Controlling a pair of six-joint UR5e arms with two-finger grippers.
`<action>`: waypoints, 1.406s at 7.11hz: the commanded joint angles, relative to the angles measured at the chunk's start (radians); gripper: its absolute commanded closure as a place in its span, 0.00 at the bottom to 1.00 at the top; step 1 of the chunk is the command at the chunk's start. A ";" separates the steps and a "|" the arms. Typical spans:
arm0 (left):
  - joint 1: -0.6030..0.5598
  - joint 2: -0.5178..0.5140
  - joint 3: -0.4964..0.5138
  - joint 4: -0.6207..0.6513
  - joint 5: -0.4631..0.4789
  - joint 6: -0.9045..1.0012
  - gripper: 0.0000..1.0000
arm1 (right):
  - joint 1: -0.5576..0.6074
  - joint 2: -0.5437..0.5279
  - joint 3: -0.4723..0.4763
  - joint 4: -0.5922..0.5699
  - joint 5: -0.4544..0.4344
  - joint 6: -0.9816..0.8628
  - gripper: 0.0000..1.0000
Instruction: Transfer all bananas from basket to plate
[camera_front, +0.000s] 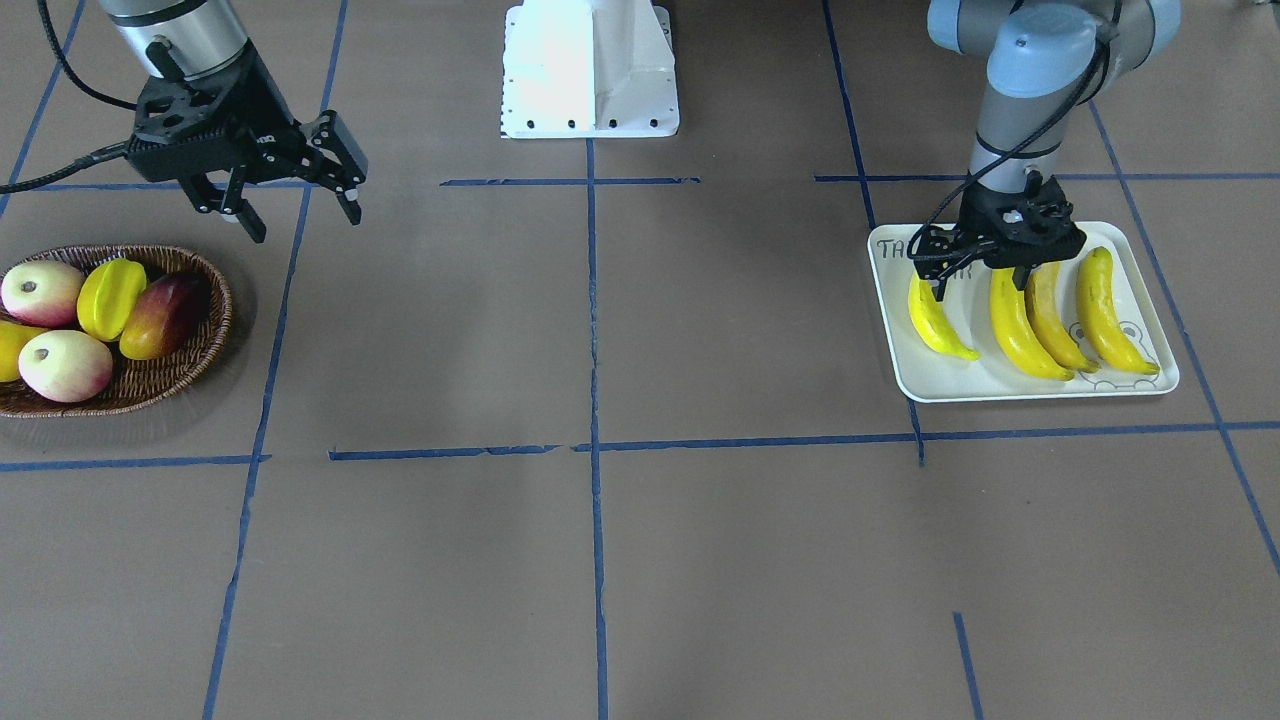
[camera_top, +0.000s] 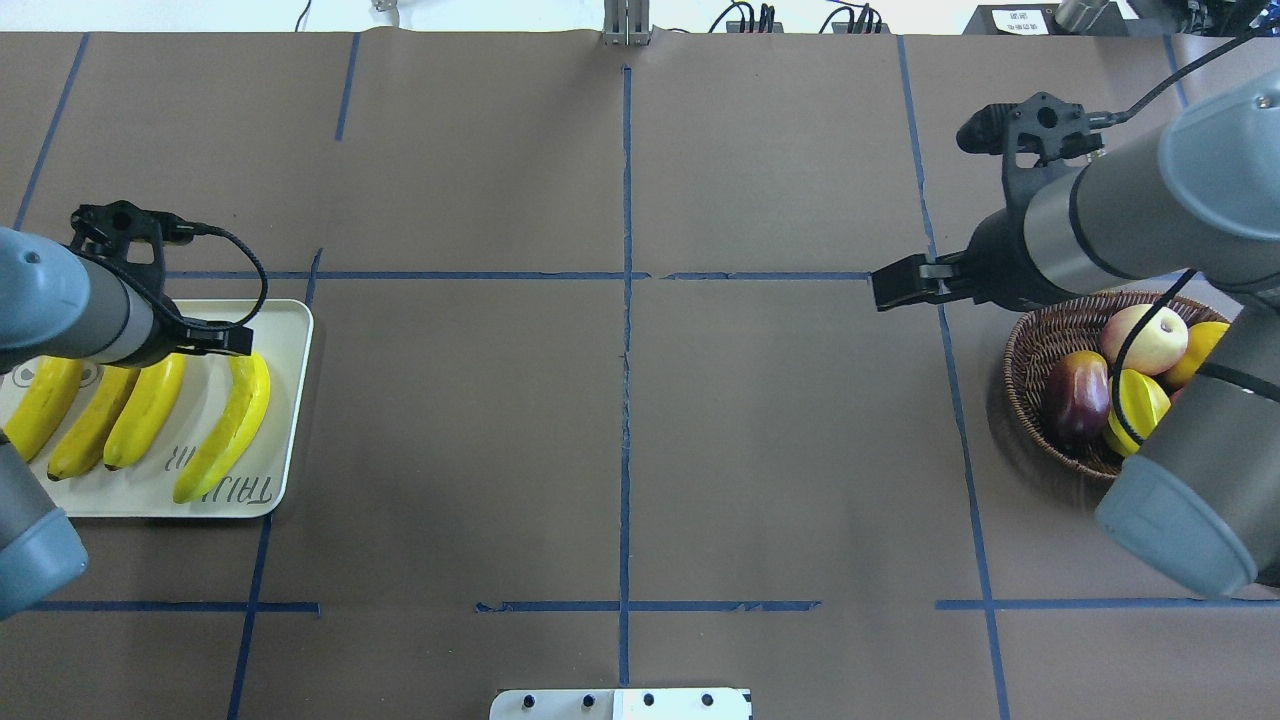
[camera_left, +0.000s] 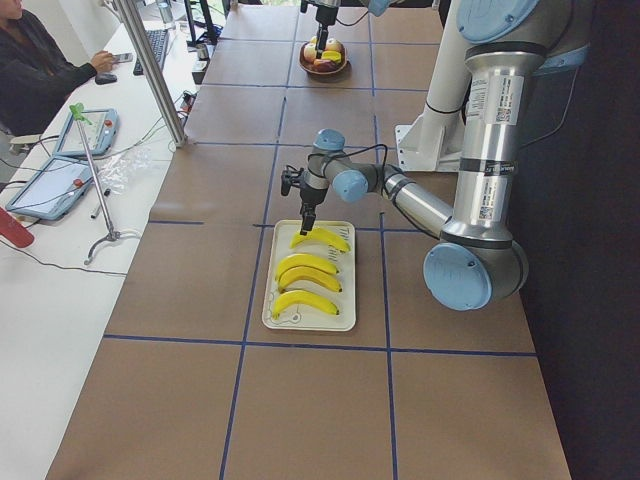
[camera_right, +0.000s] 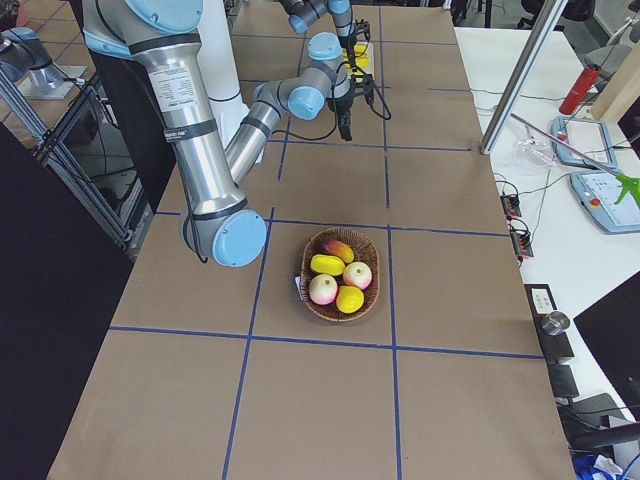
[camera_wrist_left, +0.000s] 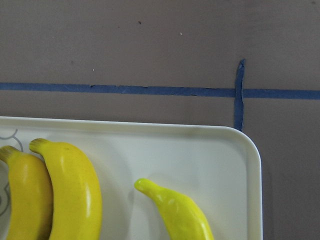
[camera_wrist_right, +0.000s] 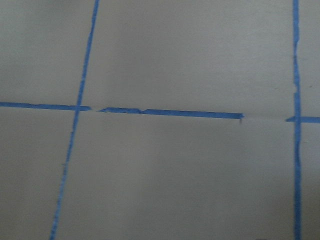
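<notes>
All four bananas (camera_front: 1015, 325) lie side by side on the plate (camera_front: 1040, 388) at 3 o'clock in the front-facing view. The basket (camera_front: 150, 385) at 9 o'clock holds only other fruit (camera_front: 65, 365) (so the transfer looks finished). The left gripper (camera_front: 985, 288) hangs spread and empty over the bananas' 12 o'clock tips, inside the rim and free to rise, while the right gripper (camera_front: 300, 215), also wide and empty, hovers off the basket's 1 o'clock edge.

You had glossy, smooth bananas (camera_front: 1015, 325), a matt plastic plate (camera_front: 1040, 392), a rough wicker basket (camera_front: 170, 378), and matt brown paper covering the table (camera_front: 600, 560).
</notes>
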 joint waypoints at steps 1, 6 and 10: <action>-0.194 0.001 -0.048 0.118 -0.183 0.258 0.00 | 0.193 -0.124 -0.022 -0.022 0.137 -0.297 0.00; -0.667 0.003 0.198 0.243 -0.553 0.871 0.00 | 0.702 -0.264 -0.388 -0.015 0.471 -0.978 0.00; -0.763 0.006 0.358 0.241 -0.561 0.994 0.00 | 0.724 -0.304 -0.483 -0.010 0.460 -0.969 0.00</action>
